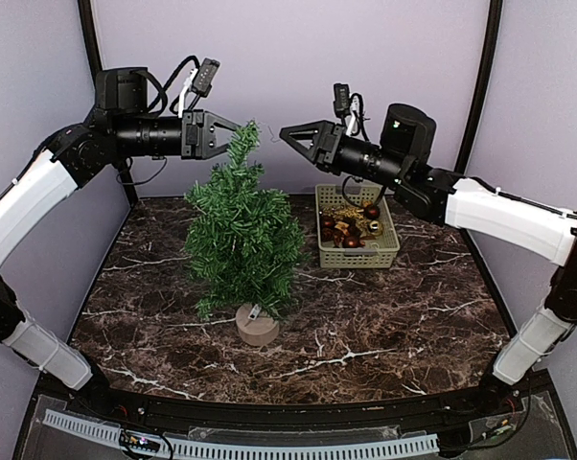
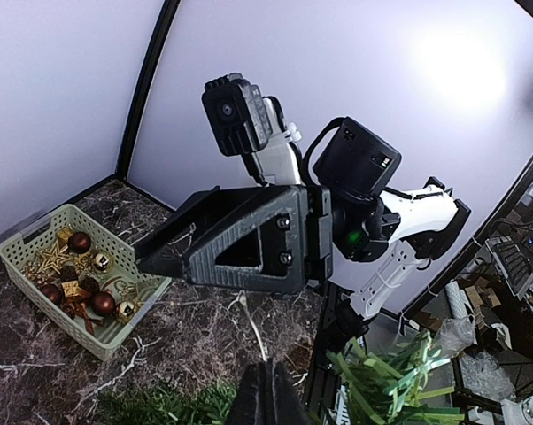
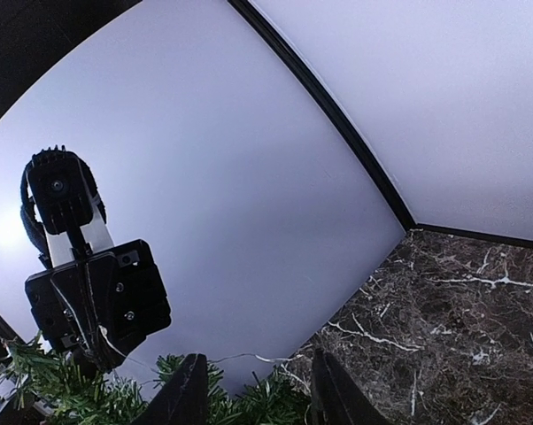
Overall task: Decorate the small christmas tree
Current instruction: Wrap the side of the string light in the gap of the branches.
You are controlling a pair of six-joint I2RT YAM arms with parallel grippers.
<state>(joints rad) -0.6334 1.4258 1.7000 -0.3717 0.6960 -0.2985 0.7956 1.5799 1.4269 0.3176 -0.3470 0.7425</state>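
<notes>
The small christmas tree (image 1: 242, 240) stands left of the table's middle on a round tan base (image 1: 257, 327). My left gripper (image 1: 235, 132) hovers at the treetop, shut on a thin pale wire (image 2: 250, 324) that sticks out from its fingertips (image 2: 266, 372) toward the right arm. My right gripper (image 1: 283, 134) faces it from the right, just apart. In the right wrist view its jaws (image 3: 256, 365) stand open, and the wire (image 3: 249, 357) runs across the gap between them without touching either finger. No ornament shows on the wire.
A pale green basket (image 1: 357, 259) with brown and gold ornaments (image 1: 350, 230) sits right of the tree, below the right arm. The basket (image 2: 38, 237) also shows in the left wrist view. Purple walls and black frame posts enclose the dark marble table (image 1: 384, 326).
</notes>
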